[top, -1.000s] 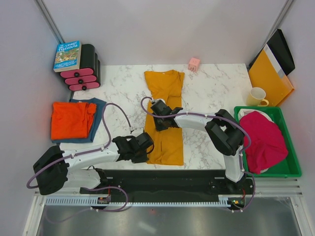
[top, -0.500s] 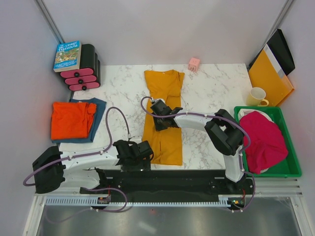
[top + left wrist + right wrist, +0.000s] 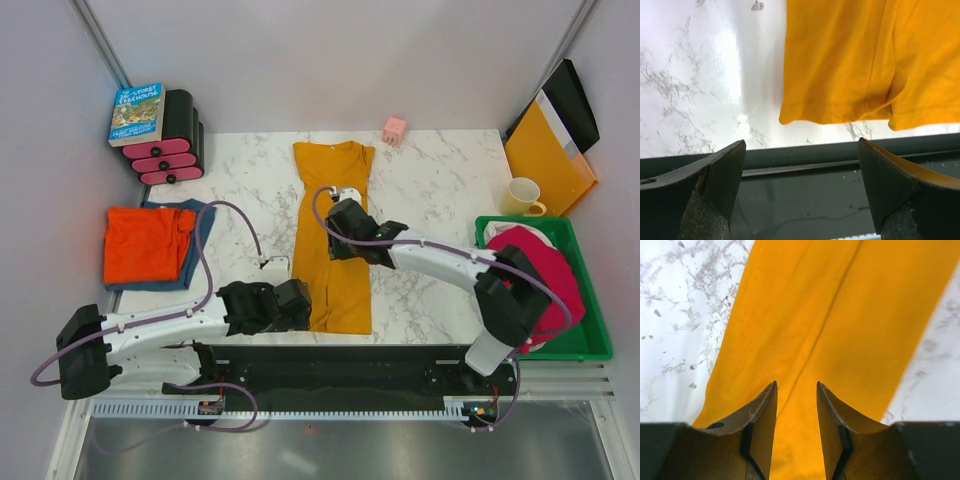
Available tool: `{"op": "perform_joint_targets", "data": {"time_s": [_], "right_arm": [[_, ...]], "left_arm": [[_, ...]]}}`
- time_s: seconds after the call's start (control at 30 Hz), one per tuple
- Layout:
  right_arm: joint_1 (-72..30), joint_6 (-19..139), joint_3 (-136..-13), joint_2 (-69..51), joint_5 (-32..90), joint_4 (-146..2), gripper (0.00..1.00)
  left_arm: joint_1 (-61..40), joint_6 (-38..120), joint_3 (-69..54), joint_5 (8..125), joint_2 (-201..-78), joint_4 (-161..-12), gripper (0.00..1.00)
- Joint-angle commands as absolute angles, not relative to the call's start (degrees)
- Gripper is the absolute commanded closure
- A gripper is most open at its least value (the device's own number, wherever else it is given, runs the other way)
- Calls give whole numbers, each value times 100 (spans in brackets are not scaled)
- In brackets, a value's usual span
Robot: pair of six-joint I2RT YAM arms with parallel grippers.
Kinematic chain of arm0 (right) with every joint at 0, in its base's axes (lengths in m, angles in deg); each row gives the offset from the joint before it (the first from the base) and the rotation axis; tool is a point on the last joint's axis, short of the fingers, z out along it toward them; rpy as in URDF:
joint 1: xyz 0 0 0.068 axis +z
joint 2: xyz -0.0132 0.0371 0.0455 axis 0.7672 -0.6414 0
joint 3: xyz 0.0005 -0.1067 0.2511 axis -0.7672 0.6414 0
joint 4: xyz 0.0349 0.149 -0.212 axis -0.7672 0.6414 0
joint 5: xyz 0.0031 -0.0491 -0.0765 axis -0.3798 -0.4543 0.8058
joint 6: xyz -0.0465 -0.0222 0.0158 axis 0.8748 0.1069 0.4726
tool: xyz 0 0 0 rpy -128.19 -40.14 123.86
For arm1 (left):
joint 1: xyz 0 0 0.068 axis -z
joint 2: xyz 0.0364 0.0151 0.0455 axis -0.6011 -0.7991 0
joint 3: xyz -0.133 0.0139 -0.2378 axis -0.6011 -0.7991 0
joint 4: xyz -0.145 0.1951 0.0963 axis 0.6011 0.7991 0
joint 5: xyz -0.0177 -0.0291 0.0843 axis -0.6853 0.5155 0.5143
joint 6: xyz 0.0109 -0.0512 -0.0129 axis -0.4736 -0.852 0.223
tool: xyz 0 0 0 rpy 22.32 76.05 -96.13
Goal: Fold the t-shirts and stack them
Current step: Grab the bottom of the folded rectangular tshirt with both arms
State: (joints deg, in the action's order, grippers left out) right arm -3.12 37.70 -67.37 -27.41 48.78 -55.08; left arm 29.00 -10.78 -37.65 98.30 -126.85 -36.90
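Note:
A mustard-yellow t-shirt (image 3: 335, 270) lies folded into a long narrow strip down the middle of the marble table (image 3: 440, 190). My left gripper (image 3: 300, 303) stands wide open at the near edge, just short of the shirt's hem (image 3: 840, 112), with nothing between its fingers (image 3: 720, 175). My right gripper (image 3: 338, 218) hovers over the strip's middle, jaws partly open and empty, above the centre fold line (image 3: 830, 305). A red-orange t-shirt (image 3: 145, 243) lies folded on a blue t-shirt (image 3: 203, 215) at the left. A magenta t-shirt (image 3: 540, 280) is heaped in the green bin (image 3: 592, 345).
A book (image 3: 137, 112) rests on a small black and pink drawer unit at the back left. A small pink block (image 3: 395, 128) sits at the back. A yellow mug (image 3: 522, 197) and an orange envelope folder (image 3: 545, 160) stand at the back right.
My left gripper let go of the yellow shirt's near corner, opened wide and rose a little. My right gripper opened partway and its arm swung right.

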Motion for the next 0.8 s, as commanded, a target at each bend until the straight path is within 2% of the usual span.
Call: {"op": "perform_joint_targets", "data": {"time_s": [0.0, 0.27, 0.43, 0.57, 0.77], "right_arm": [[-317, 3523, -5785, -1678, 5182, -5410, 57], [-150, 2794, -3817, 62, 5437, -5357, 58], [-97, 2565, -3481, 450, 5507, -5120, 59], [-97, 2390, -3279, 766, 5551, -5015, 59], [-62, 2248, -3147, 961, 5551, -4970, 58]], "left_arm": [[2783, -578, -3699, 10350, -13131, -4369, 0], [2185, 134, -3893, 10095, -13932, -5512, 0], [1895, 355, -3998, 9708, -14292, -5768, 1], [1886, 223, -4042, 9270, -14337, -5777, 16], [1895, -102, -4376, 9118, -13653, -5698, 16]]}}
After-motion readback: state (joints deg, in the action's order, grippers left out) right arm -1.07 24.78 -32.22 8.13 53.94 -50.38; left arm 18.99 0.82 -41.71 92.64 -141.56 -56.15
